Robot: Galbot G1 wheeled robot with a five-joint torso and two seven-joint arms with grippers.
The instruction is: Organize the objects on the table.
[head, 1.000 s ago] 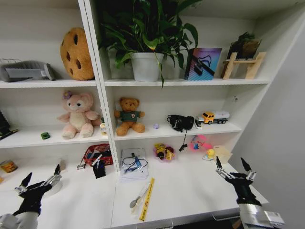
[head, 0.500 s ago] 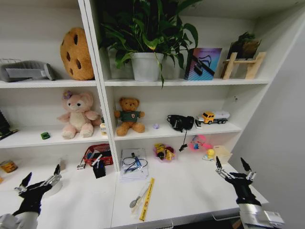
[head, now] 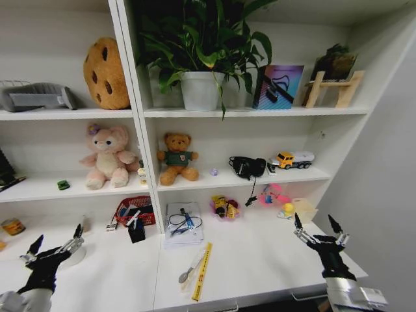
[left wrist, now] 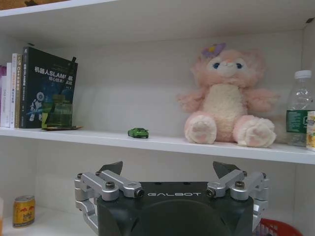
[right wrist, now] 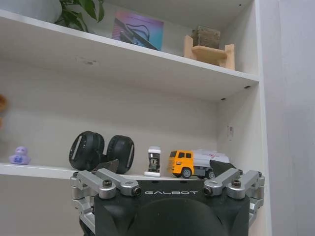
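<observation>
On the white table [head: 260,257] lie a yellow ruler [head: 202,262], a silver spoon-like tool [head: 188,269], a clear bag with cables on papers [head: 182,223] and a small black box [head: 136,232]. A tiny green toy car sits on the lower shelf [head: 63,184], also in the left wrist view [left wrist: 138,132]. My left gripper [head: 56,238] hovers open over the table's left end, its own view showing spread fingers [left wrist: 168,169]. My right gripper [head: 315,221] hovers open over the right end, facing the shelf [right wrist: 165,167]. Neither holds anything.
A red basket [head: 133,209], a candy bowl [head: 224,207], a pink toy [head: 272,194], a yellow duck [head: 286,210] and a can [head: 12,226] line the table's back. Shelves above carry plush toys, headphones [head: 247,166], a toy truck [head: 292,158] and a clear bottle [left wrist: 298,110].
The head view has shifted by a hair. Neither gripper nor any object has moved.
</observation>
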